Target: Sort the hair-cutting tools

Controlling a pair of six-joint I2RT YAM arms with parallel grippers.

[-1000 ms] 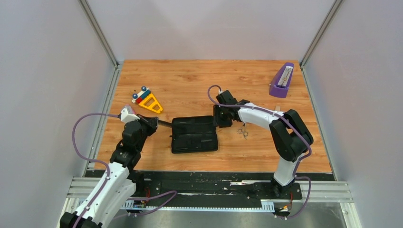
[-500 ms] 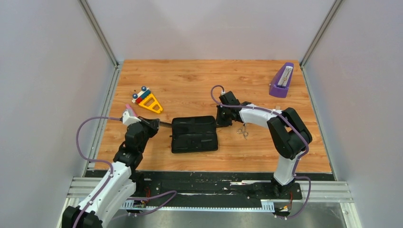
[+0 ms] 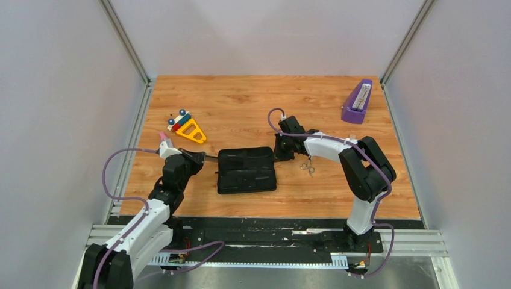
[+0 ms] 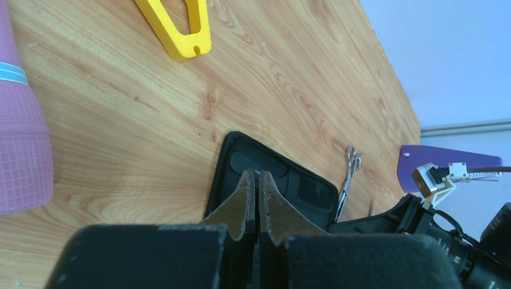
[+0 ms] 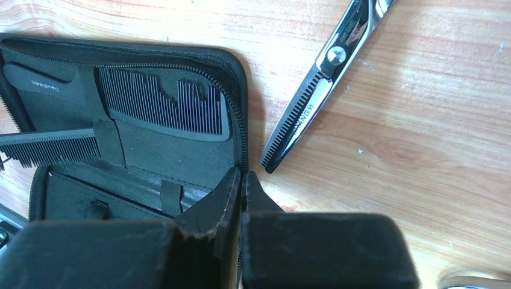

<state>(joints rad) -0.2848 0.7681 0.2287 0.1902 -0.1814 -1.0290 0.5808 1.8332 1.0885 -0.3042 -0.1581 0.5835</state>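
Overhead view: an open black case (image 3: 247,170) lies mid-bench (image 3: 241,102), with the left hand (image 3: 202,158) at its left end and the right hand (image 3: 281,153) at its right edge. The scissors (image 3: 308,165) lie loose on the wood just right of the case. A slim dark bar runs from the left hand into the case. Left wrist view: the left hand (image 4: 253,176) is closed, its tips over the case rim. I cannot tell whether it pinches anything. A pink tube (image 4: 21,150) lies to one side. Right wrist view: the right hand (image 5: 241,174) is closed, its tips meeting at the zip edge. A grip on that edge is likely but unconfirmed. A broad comb (image 5: 163,105) and a slim comb (image 5: 48,147) sit inside the case, the slim one only partly, under a strap. Step in hand, by my reckoning: slim comb not yet fully in, scissors not yet packed. The next move calls for the closed left hand to push the slim comb further in.
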